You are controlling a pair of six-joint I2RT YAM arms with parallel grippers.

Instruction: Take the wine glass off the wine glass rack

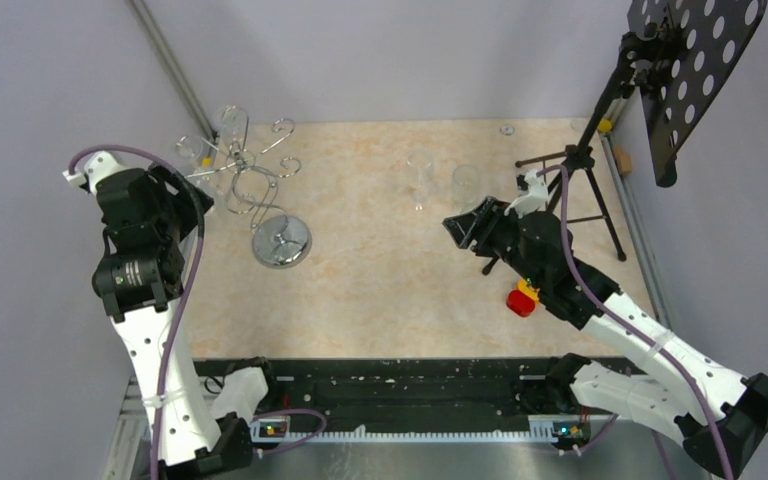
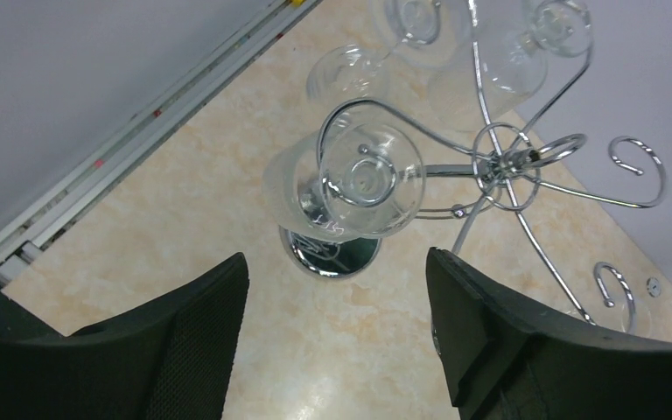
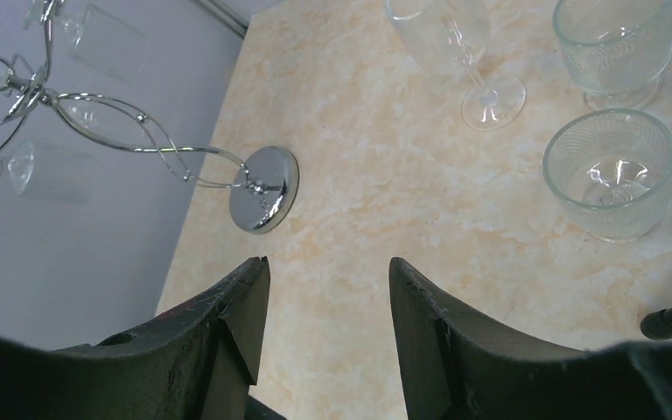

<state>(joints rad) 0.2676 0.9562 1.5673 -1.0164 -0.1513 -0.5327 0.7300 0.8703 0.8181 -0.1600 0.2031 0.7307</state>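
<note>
The chrome wine glass rack (image 1: 248, 172) stands at the table's far left on a round mirrored base (image 1: 282, 241). Clear wine glasses hang from its curled arms. In the left wrist view one wine glass (image 2: 359, 179) hangs in a wire loop just ahead of my left gripper (image 2: 337, 262), foot towards the camera. The jaws are open, with nothing between them and clear of the glass. My right gripper (image 3: 328, 262) is open and empty over mid-table, facing the rack (image 3: 96, 122) from a distance.
A stemmed flute (image 3: 481, 52) and two ribbed glass bowls (image 3: 611, 171) stand right of centre near the right gripper (image 1: 457, 232). A black tripod music stand (image 1: 600, 170) occupies the far right. A small red object (image 1: 522, 298) sits by the right arm. A wall rail (image 2: 140, 131) runs along the left edge.
</note>
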